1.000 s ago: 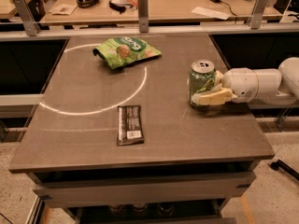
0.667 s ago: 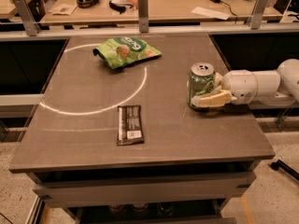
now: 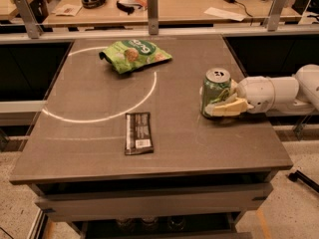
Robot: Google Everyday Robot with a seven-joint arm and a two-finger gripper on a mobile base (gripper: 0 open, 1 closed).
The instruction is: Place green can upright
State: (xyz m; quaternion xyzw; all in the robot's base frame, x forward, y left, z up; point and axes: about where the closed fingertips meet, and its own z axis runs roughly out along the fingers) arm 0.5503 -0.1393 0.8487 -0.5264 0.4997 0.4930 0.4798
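Brown table (image 3: 99, 148) bore the green can (image 3: 216, 89) upright; the gripper (image 3: 213, 102), from the can's right, sat loosely around its sides. A snack bag (image 3: 134, 55) lay well left of it.

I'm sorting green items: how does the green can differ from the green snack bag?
The green can stands upright near the table's right edge; the snack bag lies flat at the back. The can is a cylinder, the bag crinkled. The gripper is at the can, not the bag. Both are green.
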